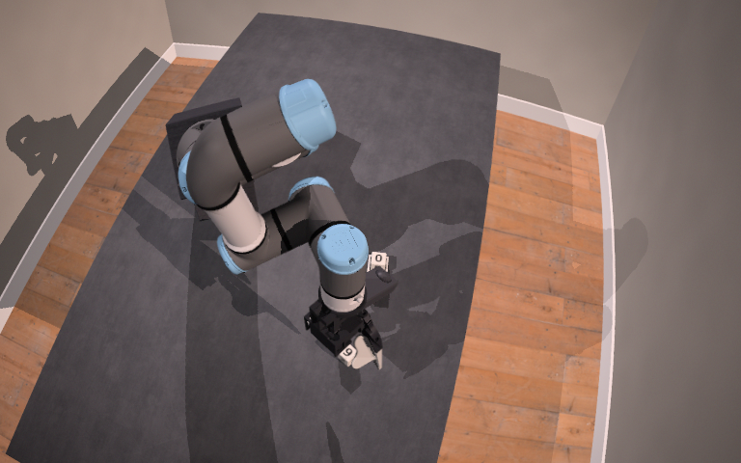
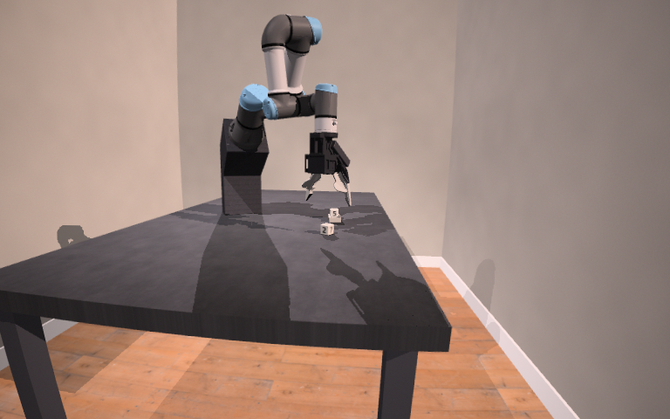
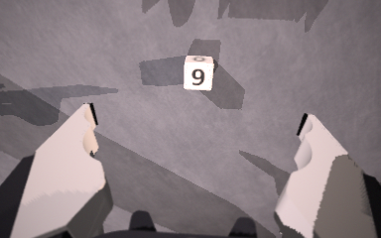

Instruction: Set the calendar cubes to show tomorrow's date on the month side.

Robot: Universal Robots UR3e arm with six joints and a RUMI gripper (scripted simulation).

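Observation:
A white cube (image 1: 346, 354) (image 2: 326, 229) (image 3: 198, 74) lies on the table, outside the tray, with a 9 on its top face. The exterior view shows a 2 on one of its sides. A second white cube (image 1: 377, 258) (image 2: 334, 212) sits in the small pale tray (image 2: 335, 218), with a 0 on top and a 5 on the side facing the exterior camera. My gripper (image 2: 329, 201) (image 3: 196, 109) is open and empty, above the table. In the wrist view the loose cube lies beyond the fingertips, centred between them. The month's name cannot be made out.
The dark table (image 1: 218, 382) (image 2: 147, 276) carries the arm's black pedestal (image 2: 242, 188) at the back left in the exterior view. The loose cube lies a short way from the tray. Arm shadows cross the table.

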